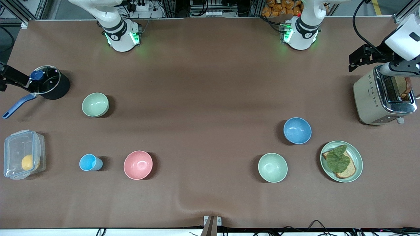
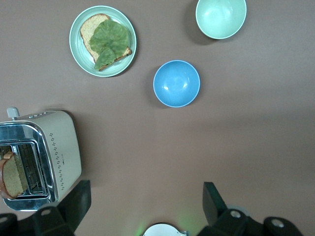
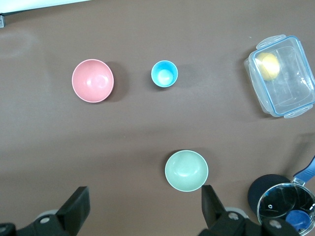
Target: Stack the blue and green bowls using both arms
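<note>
A brown tabletop [image 1: 203, 98] carries every object, and neither task bowl has been touched; the opening reach is judged to be the step in hand. The left gripper [image 2: 142, 201] is held wide open and empty above the toaster [image 1: 382, 98], with the blue bowl [image 1: 297, 130] well apart from it. The right gripper [image 3: 142, 206] is likewise spread wide and empty near the pot [image 1: 49, 82]; the green bowl [image 1: 95, 104] lies far below it. Next, a descent over each bowl's rim is called for. The paler bowl [image 2: 221, 17] appears in the right wrist view; the pink bowl [image 3: 92, 80] only in the right and front views.
</note>
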